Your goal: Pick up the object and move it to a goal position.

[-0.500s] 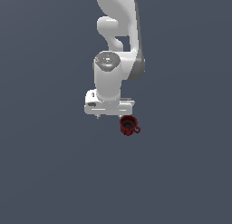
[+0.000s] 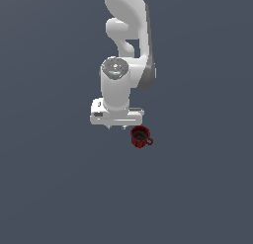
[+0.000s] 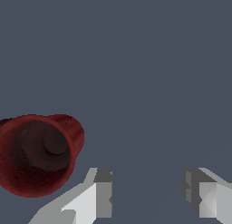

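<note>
My fingers [image 3: 147,198] stand wide apart with nothing between them. The mug [image 3: 38,153] sits outside the gap, just beside one finger, its dark mouth facing my wrist camera. In the exterior view the mug [image 2: 141,136] rests on the grey surface [image 2: 49,179], just below my hand and toward that view's right.

Small dark red mug [image 2: 140,136], upright, dark inside, loop handle toward the exterior view's right, on the grey floor
</note>
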`<action>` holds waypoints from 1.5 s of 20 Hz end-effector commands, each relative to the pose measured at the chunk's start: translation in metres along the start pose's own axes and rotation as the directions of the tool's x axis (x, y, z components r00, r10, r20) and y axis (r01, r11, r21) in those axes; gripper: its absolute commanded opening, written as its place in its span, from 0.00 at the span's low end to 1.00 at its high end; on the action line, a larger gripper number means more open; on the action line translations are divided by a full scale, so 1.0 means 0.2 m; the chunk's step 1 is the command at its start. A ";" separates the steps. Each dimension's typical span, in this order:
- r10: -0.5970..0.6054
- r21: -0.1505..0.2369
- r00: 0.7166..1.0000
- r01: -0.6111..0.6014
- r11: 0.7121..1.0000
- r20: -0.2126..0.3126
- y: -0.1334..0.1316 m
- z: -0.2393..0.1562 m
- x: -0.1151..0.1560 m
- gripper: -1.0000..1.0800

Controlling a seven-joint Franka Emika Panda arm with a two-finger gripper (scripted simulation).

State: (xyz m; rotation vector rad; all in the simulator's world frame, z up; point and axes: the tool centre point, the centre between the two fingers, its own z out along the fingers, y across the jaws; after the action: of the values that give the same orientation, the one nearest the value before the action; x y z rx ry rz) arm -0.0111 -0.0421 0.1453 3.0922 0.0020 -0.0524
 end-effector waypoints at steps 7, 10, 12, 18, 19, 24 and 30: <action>0.034 -0.003 0.999 -0.034 0.999 0.002 -0.01 0.01 0.01 0.62; 0.065 -0.005 0.998 -0.065 0.998 0.004 -0.03 0.01 0.01 0.62; 0.091 -0.006 0.996 -0.091 0.996 0.006 -0.04 0.01 0.01 0.62; 0.195 -0.015 0.981 -0.195 0.981 0.011 -0.08 0.03 0.03 0.62; 0.216 -0.017 0.976 -0.216 0.976 0.011 -0.09 0.03 0.03 0.62; 0.324 -0.028 0.946 -0.324 0.946 0.013 -0.13 0.05 0.05 0.62; 0.449 -0.042 0.894 -0.448 0.893 0.012 -0.19 0.07 0.07 0.62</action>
State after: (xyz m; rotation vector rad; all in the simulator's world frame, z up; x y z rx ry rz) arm 0.0010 -0.0073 0.1307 2.9812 -0.6488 -0.0659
